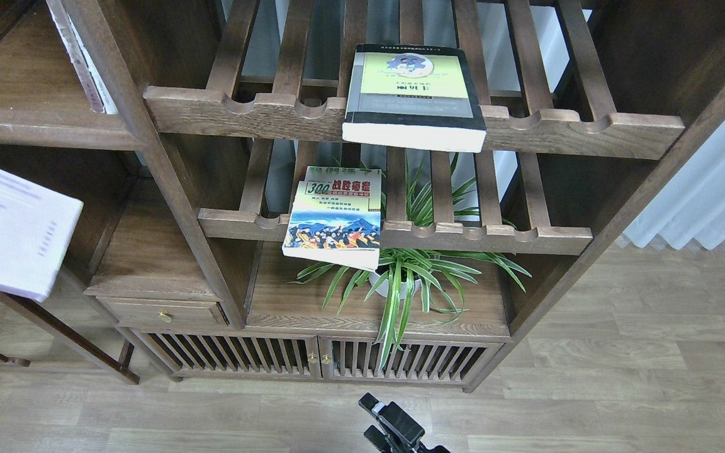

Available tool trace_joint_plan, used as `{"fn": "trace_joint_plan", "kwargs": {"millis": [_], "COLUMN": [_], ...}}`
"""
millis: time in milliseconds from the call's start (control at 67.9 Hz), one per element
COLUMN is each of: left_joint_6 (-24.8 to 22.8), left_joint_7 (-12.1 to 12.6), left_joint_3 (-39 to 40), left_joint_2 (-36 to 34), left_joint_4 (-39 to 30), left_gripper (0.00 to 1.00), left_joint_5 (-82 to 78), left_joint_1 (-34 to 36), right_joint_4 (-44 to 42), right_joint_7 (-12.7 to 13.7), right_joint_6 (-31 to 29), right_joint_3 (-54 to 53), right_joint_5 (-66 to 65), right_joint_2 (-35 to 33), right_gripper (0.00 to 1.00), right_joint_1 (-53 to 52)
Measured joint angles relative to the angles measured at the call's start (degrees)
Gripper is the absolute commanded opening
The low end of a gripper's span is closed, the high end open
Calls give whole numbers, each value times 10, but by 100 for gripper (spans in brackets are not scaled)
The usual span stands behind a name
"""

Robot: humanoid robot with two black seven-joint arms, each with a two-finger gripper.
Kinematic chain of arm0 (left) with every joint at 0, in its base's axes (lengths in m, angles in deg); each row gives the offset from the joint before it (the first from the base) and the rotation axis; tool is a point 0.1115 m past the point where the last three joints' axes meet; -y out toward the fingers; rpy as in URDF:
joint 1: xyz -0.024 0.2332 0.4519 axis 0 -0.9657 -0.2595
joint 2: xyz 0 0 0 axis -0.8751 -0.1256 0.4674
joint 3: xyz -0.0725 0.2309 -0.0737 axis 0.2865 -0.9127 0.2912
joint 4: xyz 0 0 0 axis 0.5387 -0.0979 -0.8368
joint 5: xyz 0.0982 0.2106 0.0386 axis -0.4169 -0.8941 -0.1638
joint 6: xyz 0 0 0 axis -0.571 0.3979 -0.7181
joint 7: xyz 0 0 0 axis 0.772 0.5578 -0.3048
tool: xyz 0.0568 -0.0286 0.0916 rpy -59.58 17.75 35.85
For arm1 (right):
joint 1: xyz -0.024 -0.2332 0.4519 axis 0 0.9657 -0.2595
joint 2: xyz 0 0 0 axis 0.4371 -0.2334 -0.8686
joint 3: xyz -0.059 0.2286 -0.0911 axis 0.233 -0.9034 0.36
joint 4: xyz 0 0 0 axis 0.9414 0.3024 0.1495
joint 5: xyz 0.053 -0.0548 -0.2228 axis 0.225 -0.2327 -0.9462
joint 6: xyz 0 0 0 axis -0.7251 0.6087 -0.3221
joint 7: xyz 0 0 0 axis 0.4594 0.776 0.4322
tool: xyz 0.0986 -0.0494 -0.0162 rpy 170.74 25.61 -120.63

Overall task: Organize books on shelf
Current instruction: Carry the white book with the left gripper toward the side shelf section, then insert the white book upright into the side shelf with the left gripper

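The thick yellow-and-grey book (414,94) lies flat on the upper slatted rack and overhangs its front rail. The colourful "300" book (335,217) lies flat on the lower slatted rack, also overhanging. The pale lavender book (10,226) fills the left edge, close to me and tilted, in front of the flat dark brown shelf (41,129) at upper left. No gripper shows on it. A black gripper (393,425) pokes up at the bottom centre over the floor, likely my right one. It is far from all books, and its fingers cannot be told apart.
A spider plant in a white pot (400,277) stands on the board below the lower rack. A white upright item (79,63) leans at the flat shelf's right end. A drawer (164,311) and slatted cabinet doors (318,358) sit low. A curtain (708,189) hangs right.
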Motion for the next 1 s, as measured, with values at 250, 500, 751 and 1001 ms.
{"fn": "trace_joint_plan", "kwargs": {"millis": [250, 500, 751, 1001], "left_joint_6": [0, 0, 0, 0], "left_joint_7": [76, 94, 150, 170], "left_joint_3": [29, 70, 84, 56], "left_joint_2": [-7, -52, -82, -83], "left_joint_4": [10, 24, 95, 115], "left_gripper": [6, 6, 6, 6], "left_joint_5": [-1, -5, -71, -171], "left_joint_1": [58, 92, 214, 344], "right_joint_4": [-1, -1, 0, 0], "right_joint_7": [0, 0, 0, 0], "right_joint_6": [0, 0, 0, 0], "right_joint_3": [2, 1, 1, 0], "right_joint_5": [0, 0, 0, 1], "right_joint_2": [0, 0, 0, 0], "right_gripper": [99, 99, 99, 99], "right_joint_1": [-1, 3, 4, 5]}}
